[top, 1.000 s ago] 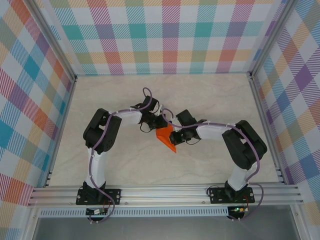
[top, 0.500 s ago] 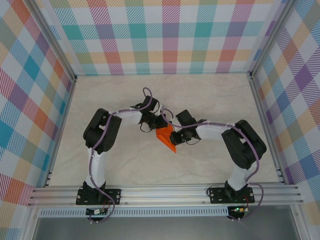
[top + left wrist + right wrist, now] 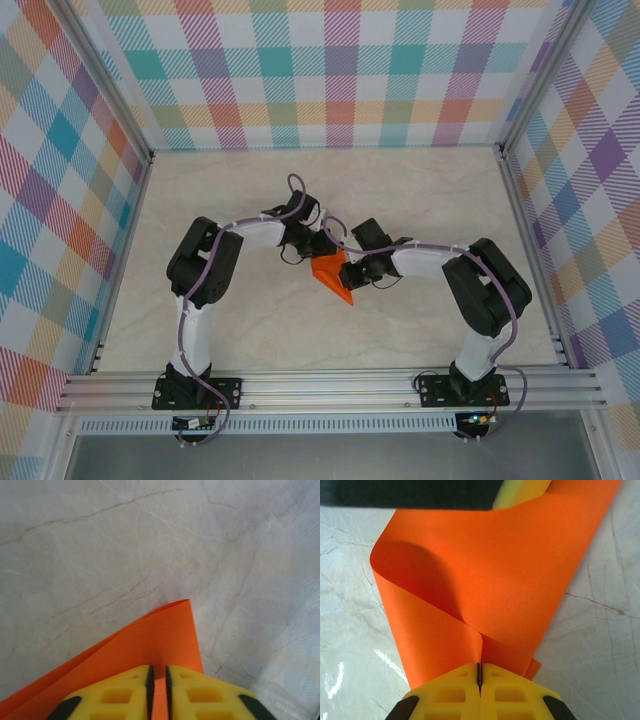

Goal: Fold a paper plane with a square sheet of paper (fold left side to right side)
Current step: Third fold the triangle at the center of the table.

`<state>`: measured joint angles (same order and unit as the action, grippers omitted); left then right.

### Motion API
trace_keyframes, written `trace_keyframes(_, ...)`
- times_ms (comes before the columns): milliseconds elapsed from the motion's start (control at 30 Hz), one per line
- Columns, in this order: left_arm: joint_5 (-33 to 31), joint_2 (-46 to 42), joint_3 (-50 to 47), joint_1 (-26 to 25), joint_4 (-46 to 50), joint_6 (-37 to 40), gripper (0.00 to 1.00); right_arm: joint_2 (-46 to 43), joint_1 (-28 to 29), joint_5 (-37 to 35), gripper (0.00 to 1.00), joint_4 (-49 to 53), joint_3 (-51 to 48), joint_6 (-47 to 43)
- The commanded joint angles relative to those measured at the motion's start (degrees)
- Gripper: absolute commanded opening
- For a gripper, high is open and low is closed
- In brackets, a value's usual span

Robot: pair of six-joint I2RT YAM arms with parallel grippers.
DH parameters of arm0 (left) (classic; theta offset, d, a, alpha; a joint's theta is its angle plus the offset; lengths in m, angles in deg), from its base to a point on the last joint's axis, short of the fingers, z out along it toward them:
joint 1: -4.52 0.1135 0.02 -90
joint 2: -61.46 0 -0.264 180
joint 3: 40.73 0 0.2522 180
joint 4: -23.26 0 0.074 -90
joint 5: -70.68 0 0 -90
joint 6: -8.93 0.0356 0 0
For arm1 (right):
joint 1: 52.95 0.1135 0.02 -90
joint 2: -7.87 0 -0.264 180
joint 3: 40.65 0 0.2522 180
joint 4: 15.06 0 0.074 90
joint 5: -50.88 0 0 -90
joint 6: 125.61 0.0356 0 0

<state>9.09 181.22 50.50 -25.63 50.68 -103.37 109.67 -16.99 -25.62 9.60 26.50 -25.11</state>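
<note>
Plaid walls [image 3: 340,70] in pastel checks close off three sides of the pale marbled worktop [image 3: 420,190]. From the top camera I see both arms bent inward so that they meet near the middle. The square sheet of paper [image 3: 333,277] lies between them as a small, creased orange shape, pointed toward the near edge. My left gripper [image 3: 322,247] is at its far side and my right gripper [image 3: 352,272] at its right side. From this height I cannot read either jaw gap.

On the left wrist camera, the left gripper [image 3: 159,672] has its yellow fingers [image 3: 125,690] parted by a thin slit. Orange shows through the slit, and the sheet [image 3: 155,640] runs on past the tips to a corner resting on the worktop [image 3: 100,545].

On the right wrist camera, the right gripper [image 3: 480,667] is fully closed, pinching the paper [image 3: 510,575] where a curled layer meets the flatter layer beneath. The sheet bulges up on the left into a loose, uncreased fold. A yellow finger [image 3: 520,492] of the left gripper shows at the paper's far edge, with the marbled worktop [image 3: 600,630] on either side.
</note>
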Motion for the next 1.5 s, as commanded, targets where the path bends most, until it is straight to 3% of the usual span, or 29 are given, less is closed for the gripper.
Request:
trace_keyframes(0,-1.05,-3.77,1.81,1.79,7.84,1.88,0.23,2.71,-0.36,-0.5,0.0,4.61,-0.38,-1.27)
trace_keyframes(200,-0.63,-11.15,0.77,5.94,9.88,2.27,0.26,2.35,-0.33,0.19,0.0,5.2,0.07,-1.76)
trace_keyframes(300,0.51,-15.68,-4.27,6.11,8.05,1.52,0.18,2.51,-0.35,0.39,0.0,5.23,0.14,-2.05)
trace_keyframes(467,6.78,-21.03,-16.27,4.24,-3.52,-4.36,0.1,2.62,-0.33,0.61,0.0,5.36,0.23,-2.15)
trace_keyframes(700,8.61,-19.01,-20.17,-1.13,-9.35,-7.63,0.07,2.88,-0.32,0.57,0.0,6.06,0.59,-2.42)
trace_keyframes(1467,4.16,-10.9,-21.42,-1.57,-10.79,-7.4,0.05,4.03,-0.28,0.74,0.0,6.71,1.37,-2.42)
